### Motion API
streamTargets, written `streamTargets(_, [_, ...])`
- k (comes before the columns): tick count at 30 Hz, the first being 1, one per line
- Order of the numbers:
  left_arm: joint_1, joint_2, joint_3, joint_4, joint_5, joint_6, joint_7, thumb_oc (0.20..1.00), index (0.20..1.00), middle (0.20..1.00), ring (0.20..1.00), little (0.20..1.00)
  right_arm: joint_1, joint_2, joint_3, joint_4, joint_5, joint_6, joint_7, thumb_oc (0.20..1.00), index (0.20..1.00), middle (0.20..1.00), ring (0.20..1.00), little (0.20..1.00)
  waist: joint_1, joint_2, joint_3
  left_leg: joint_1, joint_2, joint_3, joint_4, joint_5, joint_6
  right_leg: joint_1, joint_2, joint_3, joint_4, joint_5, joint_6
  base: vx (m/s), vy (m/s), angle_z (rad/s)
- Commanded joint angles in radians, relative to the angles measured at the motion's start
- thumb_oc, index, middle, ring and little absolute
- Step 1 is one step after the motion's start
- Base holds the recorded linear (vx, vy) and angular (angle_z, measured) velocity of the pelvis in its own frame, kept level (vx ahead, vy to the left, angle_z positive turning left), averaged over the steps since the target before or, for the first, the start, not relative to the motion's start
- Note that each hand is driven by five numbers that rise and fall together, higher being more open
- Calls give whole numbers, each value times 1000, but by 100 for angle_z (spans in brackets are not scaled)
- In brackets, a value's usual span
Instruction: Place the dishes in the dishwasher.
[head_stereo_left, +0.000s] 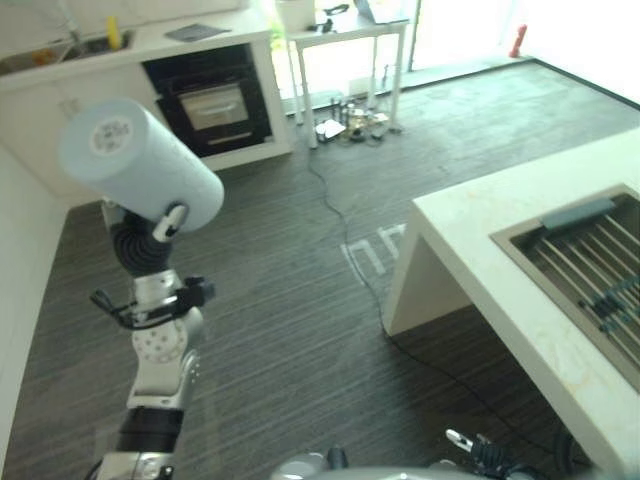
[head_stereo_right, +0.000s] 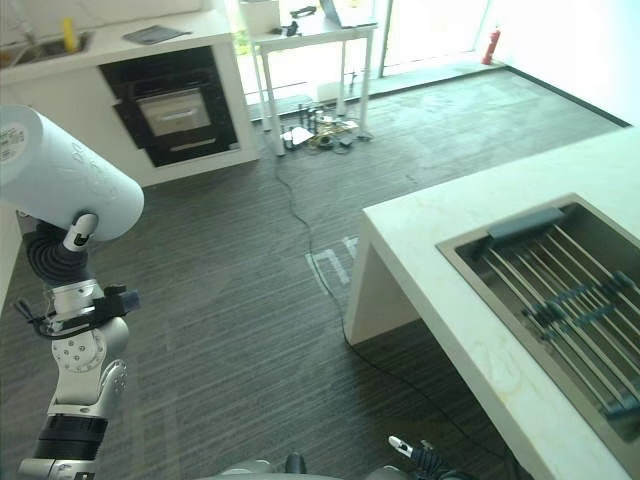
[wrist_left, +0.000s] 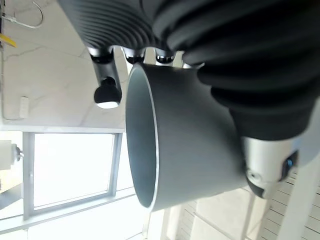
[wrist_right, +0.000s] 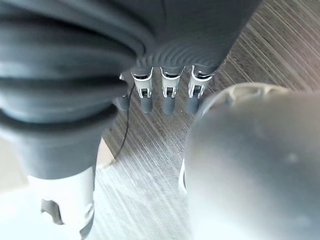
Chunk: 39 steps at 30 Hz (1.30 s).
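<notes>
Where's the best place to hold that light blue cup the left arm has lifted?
Around its round side wall, as the left robot hand does now: the light blue cup is a plain cylinder without a handle, tilted with its base up, so fingers wrapping the wall from the side probably hold steadiest.

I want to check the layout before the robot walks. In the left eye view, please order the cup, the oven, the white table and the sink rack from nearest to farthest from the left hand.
1. Cup: in the left hand itself, raised at the left.
2. Sink rack: across, in the near counter at the right.
3. Oven: behind the cup, in the far counter.
4. White table: farther back, right of the oven.
</notes>
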Motion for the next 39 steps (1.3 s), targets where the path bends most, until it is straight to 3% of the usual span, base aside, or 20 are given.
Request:
streamTargets(1, [4, 41, 53, -80, -10, 19, -39, 200, 200, 200, 200, 200, -6, -2, -4, 12, 75, 44, 52, 1000, 1000, 1000, 1000, 1000, 17, -19, -6, 23, -8, 17, 74, -176, -38, 38, -34, -14, -18, -26, 12, 77, -111, 98])
streamTargets(4, [6, 43, 55, -71, -36, 40, -72, 200, 200, 200, 200, 200, -11, -13, 14, 24, 89, 55, 78, 1000, 1000, 1000, 1000, 1000, 28, -19, -13, 12, -10, -9, 73, -170, -45, 58, -10, -6, -46, -46, -6, 59, -138, 70])
streamTargets(8, [48, 30, 75, -75, -48, 82, -141, 200, 200, 200, 200, 200, -41, -30, 47, 46, 115, 74, 78, 1000, 1000, 1000, 1000, 1000, 78, -19, -28, -4, 0, -40, 60, -140, -83, 90, 14, -42, -124, -28, -19, 74, -186, 57])
streamTargets(12, [56, 19, 68, -65, -81, 91, -201, 200, 200, 200, 200, 200, -42, -34, 37, 63, 152, 66, 59, 1000, 1000, 1000, 1000, 1000, 69, -23, -28, -30, 28, 57, 113, -147, -108, 106, 2, -103, -161, -11, -22, 22, -90, 74])
streamTargets(14, [44, 7, 46, -54, -93, 91, -240, 200, 200, 200, 200, 200, -35, -35, 16, 68, 185, 62, 33, 1000, 1000, 1000, 1000, 1000, 48, -25, -20, -52, 63, 155, 158, -146, -129, 119, -17, -149, -175, 4, -21, -23, 28, 115])
streamTargets(16, [43, -14, 18, -49, -69, 79, -233, 200, 200, 200, 200, 200, -38, -43, -7, 78, 189, 65, 26, 1000, 1000, 1000, 1000, 1000, 43, -30, -6, -64, 89, 149, 193, -153, -143, 119, -32, -150, -172, 16, -21, -30, 98, 73])
streamTargets(17, [53, -15, 15, -52, -59, 71, -228, 200, 200, 200, 200, 200, -43, -49, -10, 89, 183, 58, 34, 1000, 1000, 1000, 1000, 1000, 46, -25, -6, -53, 105, 126, 171, -142, -149, 109, -37, -144, -165, 14, -21, -1, 220, 71])
streamTargets(20, [53, 3, 14, -52, -62, 84, -236, 200, 200, 200, 200, 200, -41, -53, -27, 112, 200, 40, 31, 1000, 1000, 1000, 1000, 1000, 35, 2, -18, -19, 138, 147, 70, -96, -163, 97, -51, -164, -139, -1, -17, 32, 192, 17])
streamTargets(26, [24, 23, -29, -31, -3, 98, -189, 200, 200, 200, 200, 200, -31, -39, -29, 153, 159, 16, 89, 1000, 1000, 1000, 1000, 1000, 13, 21, -33, 38, 130, 174, -11, -84, -159, 107, -77, -169, -143, 9, 3, 43, 164, 7])
streamTargets(39, [56, 45, -20, -52, 64, 126, -178, 200, 200, 200, 200, 200, -12, -35, -11, 164, 145, 17, 164, 1000, 1000, 1000, 1000, 1000, 15, 0, -38, 56, 108, 207, -41, -97, -138, 110, -100, -156, -225, 75, 46, -2, 41, -10])
